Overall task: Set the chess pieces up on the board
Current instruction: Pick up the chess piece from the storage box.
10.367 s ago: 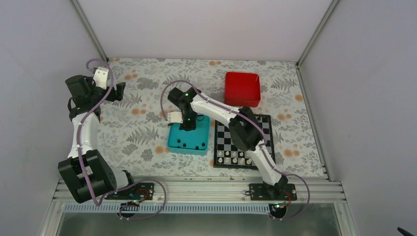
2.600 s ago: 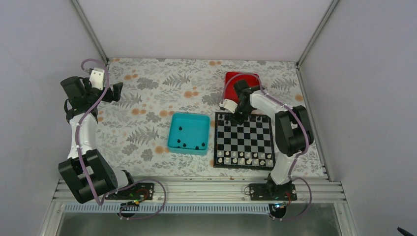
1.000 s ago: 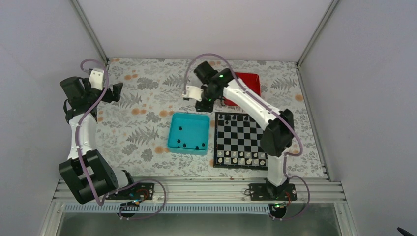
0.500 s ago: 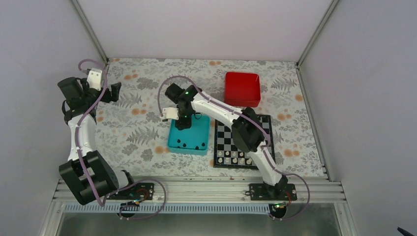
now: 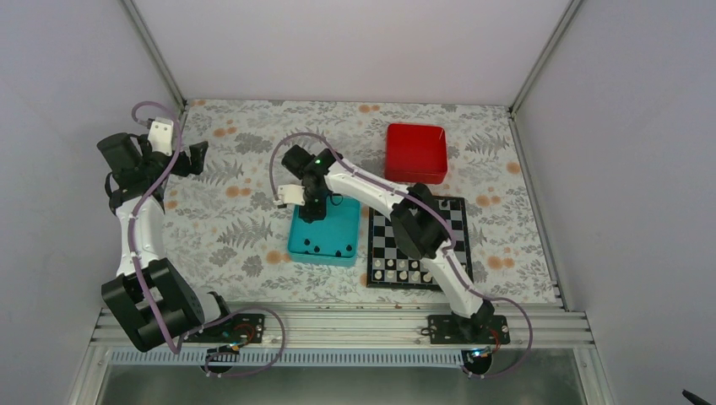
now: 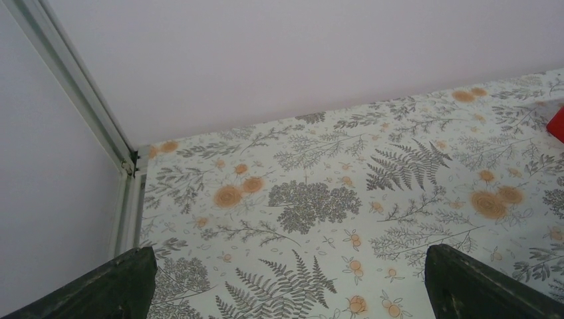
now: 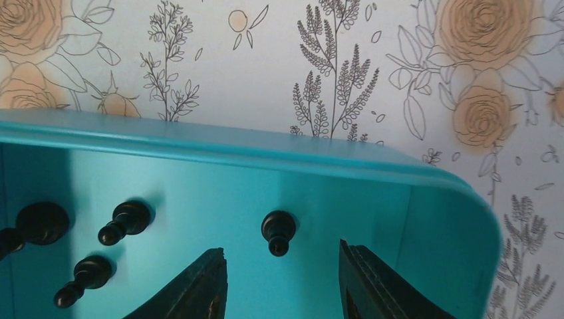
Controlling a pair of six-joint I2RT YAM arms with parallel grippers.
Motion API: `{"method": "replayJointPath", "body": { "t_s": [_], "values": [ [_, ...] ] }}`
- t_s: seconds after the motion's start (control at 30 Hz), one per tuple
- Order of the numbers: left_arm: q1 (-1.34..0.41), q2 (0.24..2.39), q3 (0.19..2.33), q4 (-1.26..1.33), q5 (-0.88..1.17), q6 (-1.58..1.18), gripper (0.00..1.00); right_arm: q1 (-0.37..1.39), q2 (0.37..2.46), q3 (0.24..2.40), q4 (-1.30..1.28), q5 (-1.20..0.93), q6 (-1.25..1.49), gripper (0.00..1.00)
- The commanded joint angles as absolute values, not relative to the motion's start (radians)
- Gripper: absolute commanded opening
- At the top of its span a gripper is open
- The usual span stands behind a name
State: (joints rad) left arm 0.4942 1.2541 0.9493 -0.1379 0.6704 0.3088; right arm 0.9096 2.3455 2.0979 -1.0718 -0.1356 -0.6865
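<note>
Several black chess pieces lie in a teal tray. In the right wrist view one black piece stands upright just ahead of my right gripper, with other pieces off to the left. My right gripper hangs open over the tray's far end and holds nothing. The board lies right of the tray, partly hidden by my right arm. My left gripper is wide open and empty at the far left, away from both.
A red tray sits beyond the board. Pale pieces fill the board's near rows. The left wrist view shows only the floral cloth, the back wall corner and a sliver of the red tray.
My right arm swung left from the board's far edge to over the teal tray, and its jaws opened wider. The left arm barely shifted.
</note>
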Motion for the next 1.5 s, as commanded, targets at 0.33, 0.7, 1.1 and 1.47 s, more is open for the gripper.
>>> {"method": "replayJointPath", "body": {
  "t_s": [0.33,0.7,1.1,1.47],
  "values": [
    [0.507,1.236,0.942,-0.123,0.709,0.304,1.00,0.919,2.418,2.100,-1.054,-0.143,-0.680,0.43],
    [0.512,1.240,0.943,-0.118,0.715,0.301,1.00,0.918,2.422,2.097,-1.056,-0.143,-0.670,0.12],
    [0.514,1.236,0.945,-0.119,0.709,0.301,1.00,0.894,2.259,2.034,-1.099,-0.141,-0.664,0.04],
    [0.514,1.245,0.948,-0.116,0.703,0.298,1.00,0.644,1.895,1.778,-1.112,-0.118,-0.638,0.06]
  ]
}}
